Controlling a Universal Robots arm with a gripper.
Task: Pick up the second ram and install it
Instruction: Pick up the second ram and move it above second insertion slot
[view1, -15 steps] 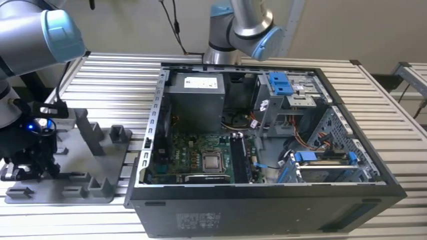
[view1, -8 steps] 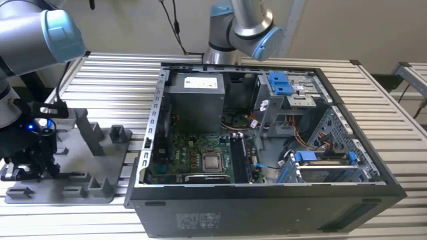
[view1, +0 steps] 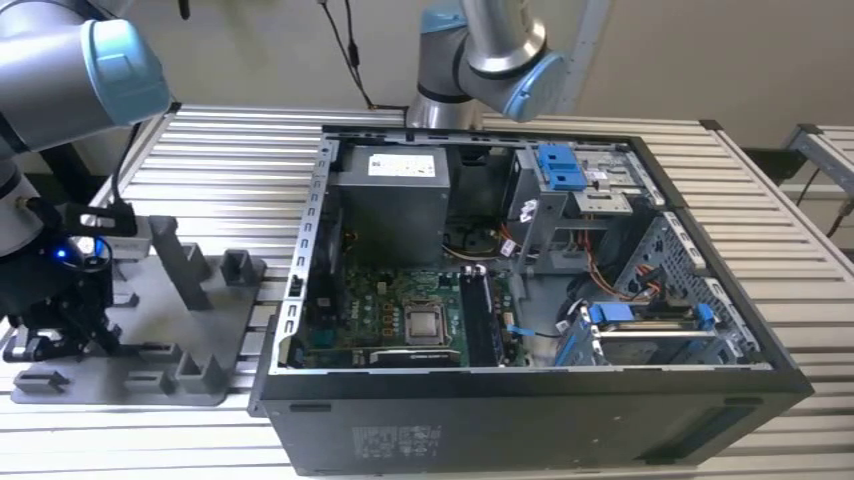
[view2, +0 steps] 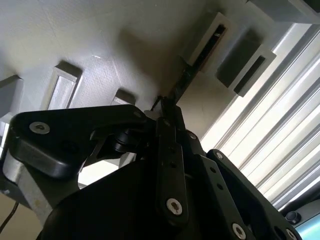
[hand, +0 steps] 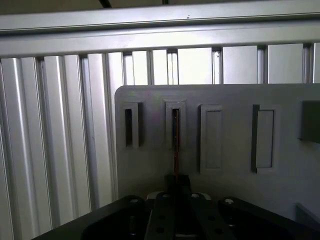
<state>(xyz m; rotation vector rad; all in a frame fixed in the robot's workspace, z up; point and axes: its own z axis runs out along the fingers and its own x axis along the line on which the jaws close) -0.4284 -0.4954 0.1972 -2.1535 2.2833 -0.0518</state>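
Far left of the exterior view, your gripper (view1: 54, 335) is down on the grey fixture plate (view1: 200, 340), which sits on the slatted alu table (view1: 227, 150). In the first wrist view the second ram (hand: 176, 145) shows edge-on as a thin dark strip. Its far end is in a slot holder (hand: 175, 106) on the plate and its near end is at the gripper (hand: 176, 181). The second wrist view gives the same: stick (view2: 192, 67) running from its slot to the gripper (view2: 162, 111). The jaws look narrow and pinched on the stick, going by both wrist views, tho the gripper body hides part of the contact. Prob. reason for the setup: the slot keeps the stick upright on its edge, so it can be taken by the flat sides, square to the wrist. The neighbour slot (hand: 128, 127) looks vacant.

Moving right, tall fixture posts (view1: 174, 255) stand just beside the gripper, btw it and the PC case (view1: 534, 425). The case's side wall (view1: 314, 250) also stands btw the plate and the green motherboard (view1: 380, 300).

Inside the case:
- PSU (view1: 394, 190) at the back.
- CPU socket (view1: 427, 325) mid-board.
- Dark RAM slots (view1: 483, 315) just right of the socket; can't tell if one is filled.
- Further right, the blue-tabbed drive cage (view1: 567, 170) and loose cables (view1: 627, 285) crowd that side of the slots.
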